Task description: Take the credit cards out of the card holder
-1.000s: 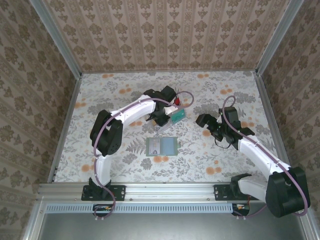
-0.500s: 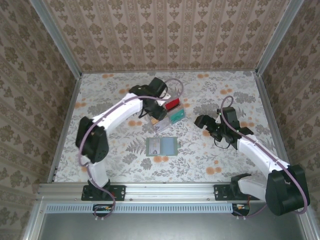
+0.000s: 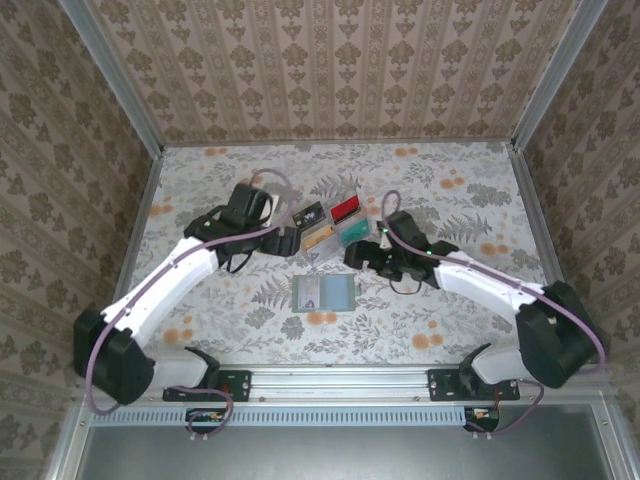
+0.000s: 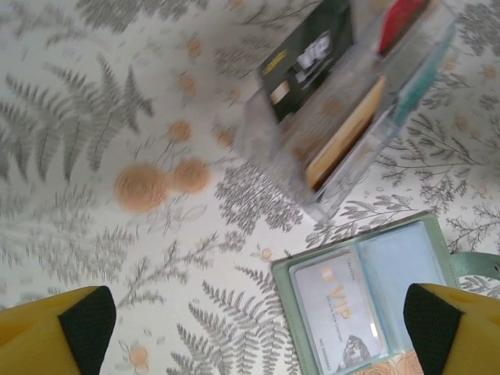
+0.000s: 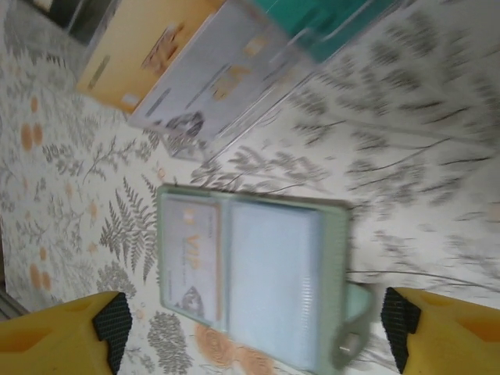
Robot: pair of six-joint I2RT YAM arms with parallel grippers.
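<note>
The pale green card holder [image 3: 323,292] lies open and flat, a pale VIP card [image 4: 337,303] in one panel, the other panel [image 5: 273,273] showing no card. A clear stand [image 3: 327,226] behind it holds the black card [image 3: 308,213], red card [image 3: 346,208], tan card [image 3: 320,238] and teal card [image 3: 351,232]. My left gripper [image 3: 287,240] is open just left of the stand, with floral tabletop between its pads [image 4: 86,320]. My right gripper [image 3: 358,255] is open above the holder [image 5: 250,273], its pads [image 5: 398,328] wide on either side, not touching it.
The floral tabletop [image 3: 230,300] is walled on three sides by patterned panels. An aluminium rail [image 3: 330,380] runs along the near edge, by the arm bases. The holder's snap tab [image 5: 351,320] sticks out on its right side.
The left gripper has opened, leaving the black card in the stand, and drawn back to the left. The right arm has swung left over the card holder, its jaws narrowing slightly.
</note>
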